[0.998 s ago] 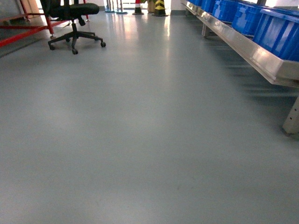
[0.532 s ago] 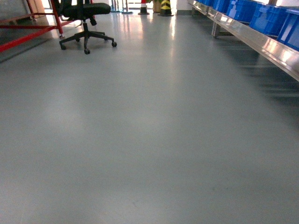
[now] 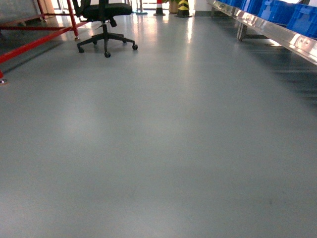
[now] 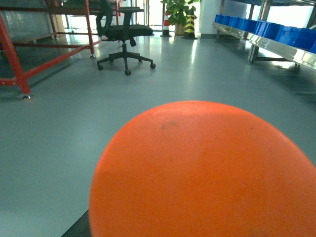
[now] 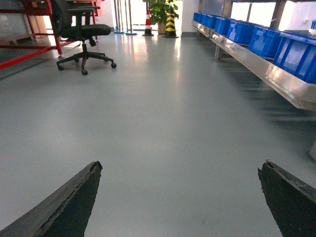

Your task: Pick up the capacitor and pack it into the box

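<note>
An orange, rounded capacitor point(image 4: 202, 173) fills the lower half of the left wrist view, right in front of the camera. My left gripper point(image 4: 197, 224) is shut on it; only a dark sliver of one finger point(image 4: 74, 231) shows at the bottom left. In the right wrist view my right gripper point(image 5: 180, 168) stands open, its two dark fingertips point(image 5: 84, 192) wide apart over bare grey floor, with nothing between them. Neither arm shows in the head view. The box is out of view.
A grey floor point(image 3: 163, 148) stretches ahead. A black office chair point(image 3: 105, 20) stands far left beside a red metal frame point(image 3: 34, 42). A steel bench point(image 3: 277, 32) with blue bins point(image 3: 302, 17) runs along the right. A striped bollard point(image 3: 184, 6) stands at the far end.
In the head view the chair and red frame have slid right, and the bench with blue bins has slipped toward the right edge; the robot's view has swung left.
</note>
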Motion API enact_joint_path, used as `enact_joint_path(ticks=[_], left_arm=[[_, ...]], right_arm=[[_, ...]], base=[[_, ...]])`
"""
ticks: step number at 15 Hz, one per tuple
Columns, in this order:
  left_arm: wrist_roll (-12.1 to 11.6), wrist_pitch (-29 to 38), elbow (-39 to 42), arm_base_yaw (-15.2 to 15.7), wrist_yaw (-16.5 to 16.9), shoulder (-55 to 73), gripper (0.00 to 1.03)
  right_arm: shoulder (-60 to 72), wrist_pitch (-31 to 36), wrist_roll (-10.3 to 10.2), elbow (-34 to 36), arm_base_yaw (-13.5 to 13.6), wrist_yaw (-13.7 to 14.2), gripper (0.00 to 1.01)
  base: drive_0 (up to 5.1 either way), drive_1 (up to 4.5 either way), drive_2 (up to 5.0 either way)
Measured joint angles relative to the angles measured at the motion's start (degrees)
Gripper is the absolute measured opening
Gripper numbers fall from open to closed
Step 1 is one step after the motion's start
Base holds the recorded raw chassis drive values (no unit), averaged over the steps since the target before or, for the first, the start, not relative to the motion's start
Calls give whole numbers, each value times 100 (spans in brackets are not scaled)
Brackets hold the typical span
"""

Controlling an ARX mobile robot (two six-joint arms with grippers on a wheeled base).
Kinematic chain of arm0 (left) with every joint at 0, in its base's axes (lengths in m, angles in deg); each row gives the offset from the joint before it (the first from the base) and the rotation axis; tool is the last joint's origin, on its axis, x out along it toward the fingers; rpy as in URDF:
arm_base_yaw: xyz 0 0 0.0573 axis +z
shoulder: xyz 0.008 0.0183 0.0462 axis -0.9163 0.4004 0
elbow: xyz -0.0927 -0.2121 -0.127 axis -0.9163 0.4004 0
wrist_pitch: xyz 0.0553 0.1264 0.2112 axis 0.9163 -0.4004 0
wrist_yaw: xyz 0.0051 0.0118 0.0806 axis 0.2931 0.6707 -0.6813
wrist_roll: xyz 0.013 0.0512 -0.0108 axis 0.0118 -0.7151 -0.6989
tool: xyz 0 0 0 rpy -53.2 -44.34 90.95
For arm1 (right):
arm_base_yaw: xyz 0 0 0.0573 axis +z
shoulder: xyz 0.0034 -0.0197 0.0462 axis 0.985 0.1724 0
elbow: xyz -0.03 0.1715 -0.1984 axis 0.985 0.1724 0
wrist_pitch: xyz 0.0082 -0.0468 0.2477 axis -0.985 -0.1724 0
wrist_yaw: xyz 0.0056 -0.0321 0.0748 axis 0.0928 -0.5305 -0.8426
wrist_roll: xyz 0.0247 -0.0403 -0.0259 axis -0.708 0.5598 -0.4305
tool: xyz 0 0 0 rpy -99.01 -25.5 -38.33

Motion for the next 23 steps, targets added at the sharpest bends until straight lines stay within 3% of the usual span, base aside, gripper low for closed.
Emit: enact_joint_path(ticks=[23], left_arm=[[0, -2, 0, 0, -7, 0, 43]], right_arm=[[0, 2, 0, 0, 0, 0, 98]], base=[[-495, 249, 249]])
